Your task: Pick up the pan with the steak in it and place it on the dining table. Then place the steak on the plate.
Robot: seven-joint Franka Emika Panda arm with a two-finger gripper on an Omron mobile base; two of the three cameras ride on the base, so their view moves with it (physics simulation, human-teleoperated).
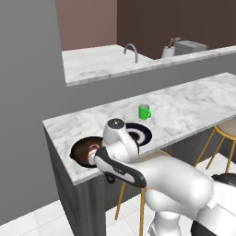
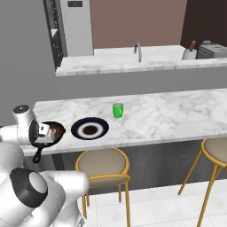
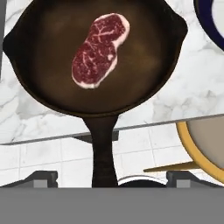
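Reading status: you've got the pan on the counter, steak not yet moved.
Pan (image 3: 94,57): sits flat at the near edge of the counter (image 1: 184,106), handle sticking out over the edge toward the robot. That overhang is why the handle stays reachable from this side.
Steak (image 3: 99,49): lies flat inside the pan, a bit off centre, away from the handle.
Plate (image 2: 90,129): just beside the pan on the same counter, dark rim, close enough for a short transfer.
Gripper (image 3: 111,180): jaws spread wide, one tip either side of the handle, holding nothing. Looks like a let-go of the handle, my read.
Next: your move is probably the steak; it's thin and flat, so expect a tricky pinch.
Cup (image 1: 144,111): green, behind the plate, well clear.
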